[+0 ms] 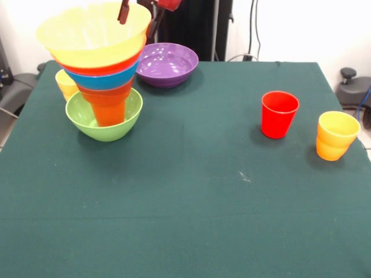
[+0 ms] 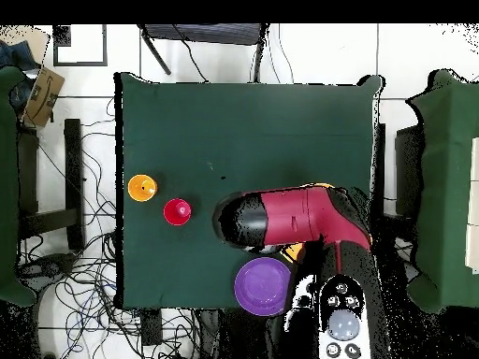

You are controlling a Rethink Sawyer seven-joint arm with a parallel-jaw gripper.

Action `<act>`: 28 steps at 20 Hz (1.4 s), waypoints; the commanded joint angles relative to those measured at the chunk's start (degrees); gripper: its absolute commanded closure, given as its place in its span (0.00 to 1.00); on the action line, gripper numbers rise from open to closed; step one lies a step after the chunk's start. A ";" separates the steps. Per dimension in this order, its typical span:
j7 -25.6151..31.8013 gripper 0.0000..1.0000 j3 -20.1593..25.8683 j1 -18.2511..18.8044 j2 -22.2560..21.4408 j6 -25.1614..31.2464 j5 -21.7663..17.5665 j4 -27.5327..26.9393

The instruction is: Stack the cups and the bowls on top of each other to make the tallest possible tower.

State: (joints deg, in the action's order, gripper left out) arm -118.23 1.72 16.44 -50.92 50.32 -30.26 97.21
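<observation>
The tower stands at the left of the front view: a green bowl [image 1: 104,119] as base, an orange cup [image 1: 109,107] in it, then a blue bowl, an orange bowl [image 1: 98,68] and a big yellow bowl [image 1: 93,32] on top. My gripper [image 1: 139,16] is open at the yellow bowl's far rim, one finger [image 1: 123,11] over the bowl and the other beyond the rim. A yellow cup [image 1: 65,84] stands behind the tower. A red cup [image 1: 279,114] [image 2: 178,212] and a yellow-orange cup [image 1: 336,135] [image 2: 141,188] stand apart at the right. In the overhead view my arm [image 2: 290,217] hides the tower.
A purple bowl [image 1: 168,62] [image 2: 262,285] sits on the green table [image 1: 191,191] just right of the tower, near the robot's side. Cables and equipment lie on the floor around the table.
</observation>
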 commanded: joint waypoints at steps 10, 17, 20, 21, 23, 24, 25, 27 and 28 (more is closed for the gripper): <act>11.19 0.00 7.68 1.76 0.59 -0.27 -1.48 3.81; 11.69 0.00 10.76 1.64 -2.11 3.35 2.55 3.98; 10.96 0.00 10.25 0.34 -2.90 6.18 2.11 2.29; 10.86 0.00 10.08 0.04 -2.91 6.94 1.77 1.57; 10.62 0.00 10.03 -0.23 -3.01 7.93 1.40 0.68; 10.44 0.00 10.04 -0.35 -3.17 8.42 1.27 0.38; 10.23 0.00 10.12 -0.46 -3.16 8.92 1.16 -0.12; 9.73 0.00 10.22 -0.66 -3.44 9.42 1.08 -0.33; 9.51 0.00 10.28 -0.74 -3.64 9.61 1.08 -0.32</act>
State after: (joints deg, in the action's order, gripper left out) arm -118.23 7.42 17.02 -54.79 53.88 -28.82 97.52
